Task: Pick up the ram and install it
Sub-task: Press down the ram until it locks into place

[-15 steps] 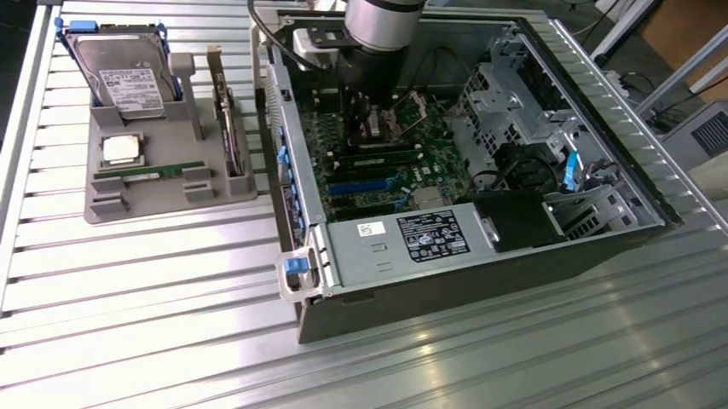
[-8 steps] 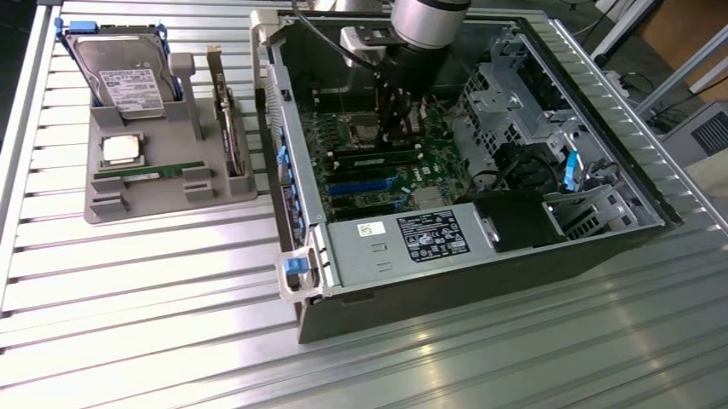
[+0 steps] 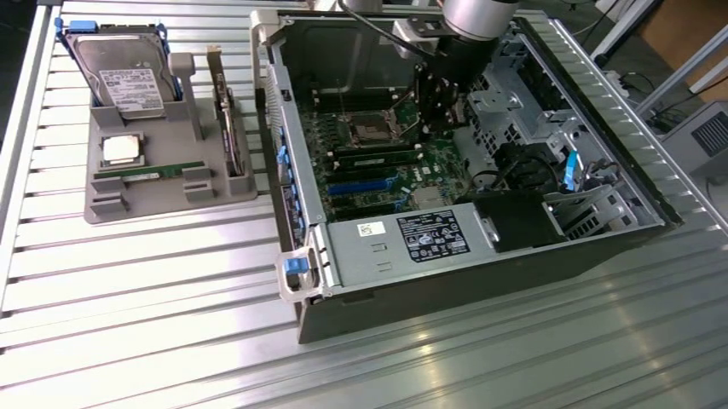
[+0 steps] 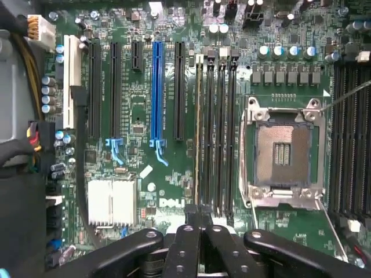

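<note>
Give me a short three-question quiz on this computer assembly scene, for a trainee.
1. True or false: a processor sits in the motherboard socket.
2. The gripper hangs: A over the bare tabletop; B inside the open computer case; C beside the case.
3. Fill in: the grey tray holds ___ ram stick.
Key: 1 false; 2 B; 3 one.
</note>
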Available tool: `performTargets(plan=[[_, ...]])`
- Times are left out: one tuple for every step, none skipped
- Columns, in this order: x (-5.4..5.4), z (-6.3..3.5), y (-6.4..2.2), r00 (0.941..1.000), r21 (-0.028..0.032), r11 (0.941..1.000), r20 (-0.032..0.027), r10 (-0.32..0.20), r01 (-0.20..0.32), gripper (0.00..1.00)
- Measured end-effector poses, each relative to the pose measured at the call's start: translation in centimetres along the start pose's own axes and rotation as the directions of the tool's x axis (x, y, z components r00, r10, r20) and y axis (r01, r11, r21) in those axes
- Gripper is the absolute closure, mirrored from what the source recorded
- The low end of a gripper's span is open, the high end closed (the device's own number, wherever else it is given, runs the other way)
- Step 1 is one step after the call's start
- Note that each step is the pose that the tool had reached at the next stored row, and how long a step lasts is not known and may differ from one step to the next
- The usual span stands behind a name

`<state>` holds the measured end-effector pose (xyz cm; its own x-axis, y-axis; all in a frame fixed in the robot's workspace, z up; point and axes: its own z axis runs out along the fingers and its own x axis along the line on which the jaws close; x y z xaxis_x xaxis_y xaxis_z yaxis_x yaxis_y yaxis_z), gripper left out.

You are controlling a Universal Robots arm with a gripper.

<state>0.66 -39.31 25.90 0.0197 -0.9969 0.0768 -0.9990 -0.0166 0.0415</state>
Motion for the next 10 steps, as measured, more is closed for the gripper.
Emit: performTargets(plan=[[0.0, -0.09, -0.92, 1.0000, 0.0001, 1.0000, 0.0003, 0.000, 0.000, 0.90], [0.0, -0.13, -1.75, 1.0000, -0.0002, 1.0000, 0.0000, 0.000, 0.000, 0.90], [0.0, -0.19, -2.04, 1.0000, -0.0002, 1.0000, -0.0002, 0.000, 0.000, 0.90], [0.1, -0.48, -2.32, 1.0000, -0.0003, 1.0000, -0.0013, 0.001, -0.001, 0.90], [0.1, -0.98, -2.48, 1.0000, -0.0003, 1.0000, -0.0021, 0.001, -0.001, 0.90], [0.1, -1.20, -2.91, 1.0000, -0.0003, 1.0000, -0.0022, 0.002, -0.002, 0.90], [0.2, -1.27, -4.09, 1.0000, -0.0006, 1.0000, -0.0022, 0.002, -0.002, 0.90], [0.2, -1.32, -4.73, 1.0000, -0.0006, 1.0000, -0.0022, 0.002, -0.002, 0.90], [0.2, -1.49, -5.01, 1.0000, -0.0007, 1.0000, -0.0026, 0.003, -0.003, 0.90], [0.2, -1.80, -5.27, 1.0000, -0.0007, 1.0000, -0.0024, 0.003, -0.003, 0.90]])
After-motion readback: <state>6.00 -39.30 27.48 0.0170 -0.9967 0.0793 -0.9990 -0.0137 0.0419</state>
